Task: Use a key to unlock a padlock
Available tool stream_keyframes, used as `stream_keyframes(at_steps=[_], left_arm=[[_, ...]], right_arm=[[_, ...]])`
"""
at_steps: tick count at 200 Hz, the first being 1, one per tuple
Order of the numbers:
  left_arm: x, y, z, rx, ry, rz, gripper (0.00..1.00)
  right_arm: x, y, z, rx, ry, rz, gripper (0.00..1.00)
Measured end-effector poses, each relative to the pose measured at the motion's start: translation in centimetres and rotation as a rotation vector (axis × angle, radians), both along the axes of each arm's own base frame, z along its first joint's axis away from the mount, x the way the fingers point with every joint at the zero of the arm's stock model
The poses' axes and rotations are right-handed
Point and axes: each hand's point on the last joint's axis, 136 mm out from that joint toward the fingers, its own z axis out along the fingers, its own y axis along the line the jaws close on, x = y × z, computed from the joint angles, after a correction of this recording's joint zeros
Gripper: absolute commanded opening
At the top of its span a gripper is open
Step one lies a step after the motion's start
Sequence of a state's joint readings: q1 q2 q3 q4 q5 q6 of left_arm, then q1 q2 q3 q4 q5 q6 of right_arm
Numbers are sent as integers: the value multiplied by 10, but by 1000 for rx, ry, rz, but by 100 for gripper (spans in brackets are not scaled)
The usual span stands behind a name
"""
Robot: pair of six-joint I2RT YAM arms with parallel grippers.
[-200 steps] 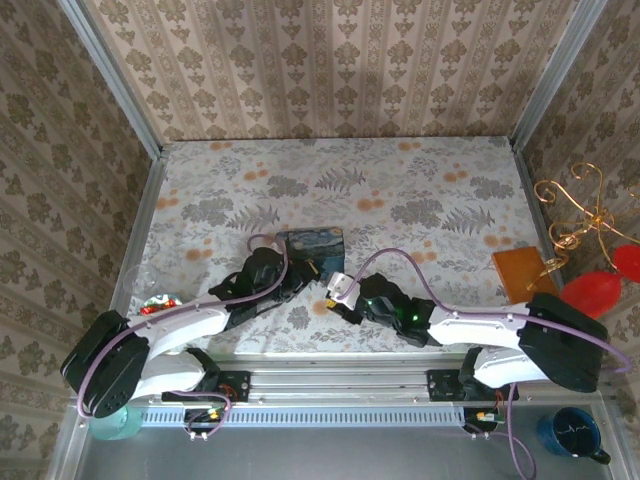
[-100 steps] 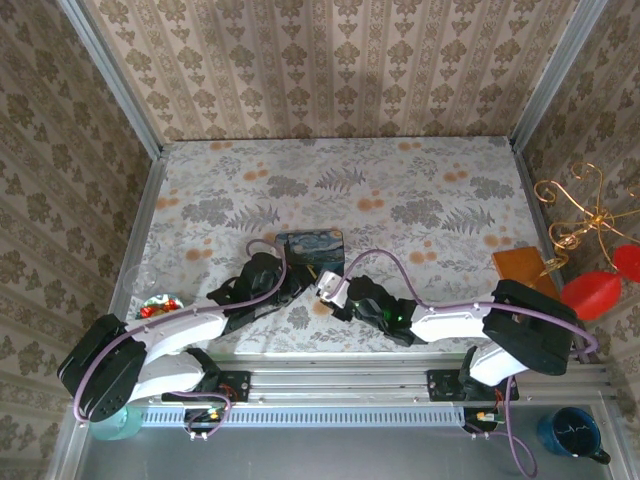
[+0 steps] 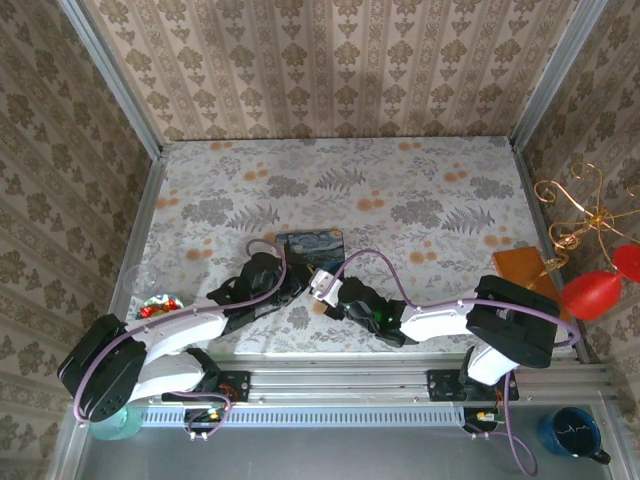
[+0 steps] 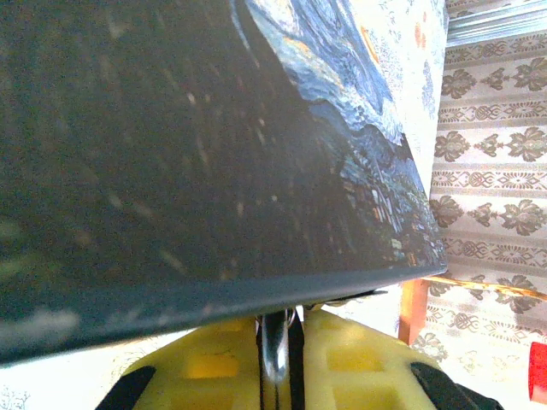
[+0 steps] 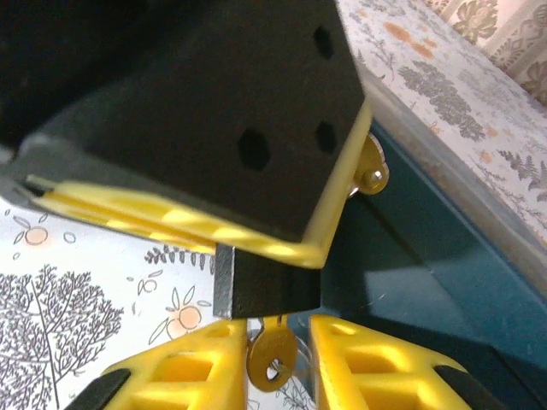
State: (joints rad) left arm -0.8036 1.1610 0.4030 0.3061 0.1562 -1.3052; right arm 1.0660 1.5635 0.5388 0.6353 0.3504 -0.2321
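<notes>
From above, the worktop (image 3: pixel 420 190) has a cloth with flowers and leaves on it. A blue painted tin (image 3: pixel 311 245) lies near the front, in the middle. The left tool (image 3: pixel 296 278) reaches in from the left and sits just at the near edge of the tin. The right tool (image 3: pixel 317 284) comes in from the right, and its tip is just beside the left one. An orange-brown box (image 3: pixel 520 268) lies far off at the right edge. The lock is too small to make out from up here.

In the left wrist view, the dark blue tin (image 4: pixel 214 154) is very close. The left tool (image 4: pixel 275 333) is shut tight. Its yellow pads (image 4: pixel 214 363) squeeze a thin silvery bit (image 4: pixel 273 350) between them.

In the right wrist view, the left tool (image 5: pixel 282 248) looks big and black with a yellow pad. It holds the padlock (image 5: pixel 265 286), a small dark block that pokes out under it. The padlock hangs just above the worktop, beside the wall of the tin (image 5: pixel 427 282). A small brass key (image 5: pixel 272 363) sticks out of the bottom of the padlock. The right tool (image 5: pixel 278 331) is narrow, with one yellow finger (image 5: pixel 192 367) on each side of the key's round head. I cannot tell if it is pinching the key.
</notes>
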Motion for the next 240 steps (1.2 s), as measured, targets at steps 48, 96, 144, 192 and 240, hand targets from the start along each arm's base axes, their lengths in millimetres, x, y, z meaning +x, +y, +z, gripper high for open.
stream_keyframes(at_steps=[48,96,144,192,240], left_arm=[[0,0,0,-1,-1,0,0],[0,0,0,-1,-1,0,0],[3,-2,-2,-8,-1,-2,0],[4,-4,-14,13,25,-16,0],[3,-7,-27,46,50,-42,0]], right_arm=[[0,1,-3,7,4,-13,20],[-1,2,-2,23,13,-23,17],[0,1,-2,76,54,-62,16],[-6,2,-10,250,237,-131,14],[-11,0,-21,492,475,-172,12]])
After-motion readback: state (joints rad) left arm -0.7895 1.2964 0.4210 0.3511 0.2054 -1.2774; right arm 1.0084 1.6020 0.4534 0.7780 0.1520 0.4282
